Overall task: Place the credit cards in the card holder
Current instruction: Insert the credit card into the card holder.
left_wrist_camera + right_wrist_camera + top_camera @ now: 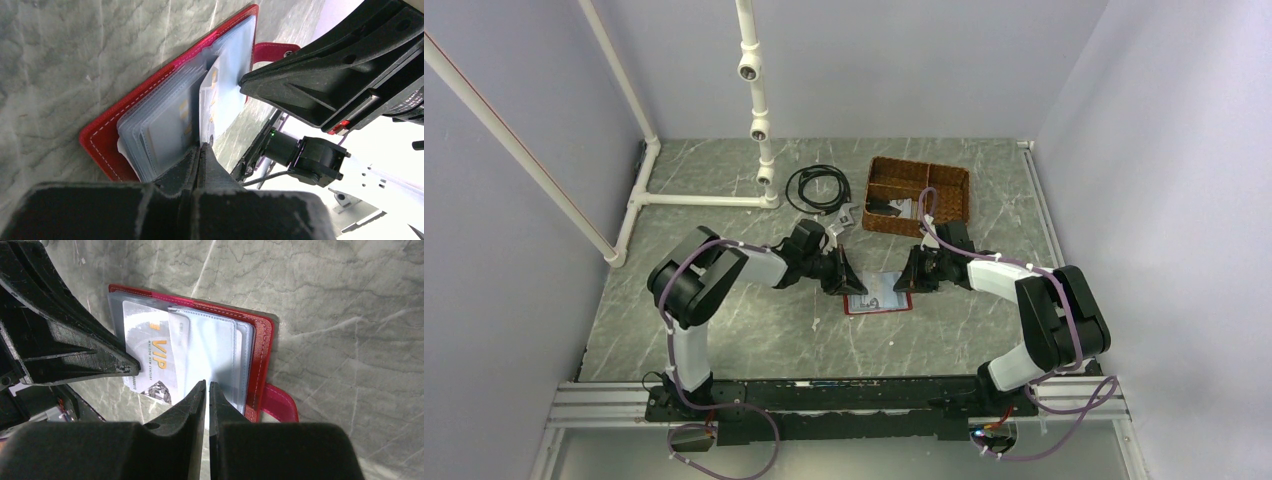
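The card holder [879, 293] lies open on the table, a red cover [100, 137] [262, 340] with clear plastic sleeves and a red snap tab [280, 402]. A white credit card [150, 355] [210, 105] with orange "VIP" lettering sits partly inside one sleeve. My left gripper [856, 285] [202, 146] is shut, and its tip [134, 367] touches the card's outer edge. My right gripper [902, 283] [207, 384] comes in from the other side. Its jaws are nearly together on the edge of a clear sleeve [220, 350].
A brown wicker divided basket [873, 192] stands behind the holder with small dark and pale items in it. A coiled black cable [816, 187] and a small metal piece [844, 220] lie to its left. A white pipe frame [759, 130] rises at the back left.
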Tool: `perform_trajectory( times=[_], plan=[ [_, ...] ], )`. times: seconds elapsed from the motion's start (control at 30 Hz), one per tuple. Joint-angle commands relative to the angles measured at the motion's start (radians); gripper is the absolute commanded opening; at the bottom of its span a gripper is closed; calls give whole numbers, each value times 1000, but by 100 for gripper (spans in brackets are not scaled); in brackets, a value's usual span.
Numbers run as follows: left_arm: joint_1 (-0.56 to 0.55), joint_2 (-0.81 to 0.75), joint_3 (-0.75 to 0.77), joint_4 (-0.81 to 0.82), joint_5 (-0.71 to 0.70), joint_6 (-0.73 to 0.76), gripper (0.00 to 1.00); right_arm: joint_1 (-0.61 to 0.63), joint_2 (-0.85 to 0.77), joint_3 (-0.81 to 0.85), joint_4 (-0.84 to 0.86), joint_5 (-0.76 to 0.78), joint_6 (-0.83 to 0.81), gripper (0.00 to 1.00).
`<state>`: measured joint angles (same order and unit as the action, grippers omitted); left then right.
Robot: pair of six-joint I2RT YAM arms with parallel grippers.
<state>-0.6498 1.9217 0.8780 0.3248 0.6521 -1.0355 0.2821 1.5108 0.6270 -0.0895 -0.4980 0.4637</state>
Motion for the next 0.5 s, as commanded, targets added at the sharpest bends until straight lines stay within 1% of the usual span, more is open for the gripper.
perform_trajectory(
  times=[0.0,0.23,0.4,0.47],
  plan=[
    [-6,-50,-25,6,-110,26,0,-8,14,-17,-17,67,-27,9],
    [-34,-18,-13,70,-111,-19,0,-8,17,-17,-18,69,-25,9],
    [-55,-25,-46,133,-144,-59,0,-8,14,-15,-23,65,-21,9],
    [-56,-21,-48,128,-147,-61,0,-8,8,-10,-37,69,-22,10]
  ],
)
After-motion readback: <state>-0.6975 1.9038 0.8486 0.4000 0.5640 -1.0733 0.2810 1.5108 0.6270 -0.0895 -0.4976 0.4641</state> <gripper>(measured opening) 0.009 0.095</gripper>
